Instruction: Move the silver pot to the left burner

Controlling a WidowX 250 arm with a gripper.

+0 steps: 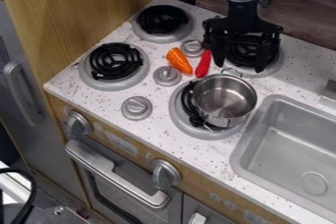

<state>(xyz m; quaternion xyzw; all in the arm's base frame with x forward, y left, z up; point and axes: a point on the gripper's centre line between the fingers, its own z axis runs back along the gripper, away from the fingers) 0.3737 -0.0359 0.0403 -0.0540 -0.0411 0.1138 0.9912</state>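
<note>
Running across the front of the oven, a silver-coloured bar handle [117, 178] is seen at a slant. Above it, two round grey knobs are mounted on the wooden front panel [128, 139]. A grey rectangular sink [244, 161] is set into the white speckled worktop [220, 156], to the right in the view, with a round drain [314, 182] in its floor.

The silver metal pot [225, 99] is found upright on the near right burner [187, 128], off centre towards the sink, with part of the black coil exposed at its left. Two thin wire handles are fitted to it, one on the near side and one on the far side.

A grey round dial [136, 108] is noted to the left of that burner. The near left burner [92, 76], black-coiled on a grey plate, is occupied by nothing but its coil. Between the burners, an orange carrot-shaped item [179, 61] and a slim red item [204, 64] are laid side by side.

Farther back, the far left burner [162, 35] is observed. The black claw [241, 67] is held over the far right burner [272, 68], behind the pot and apart from it, its fingers spread wide.
</note>
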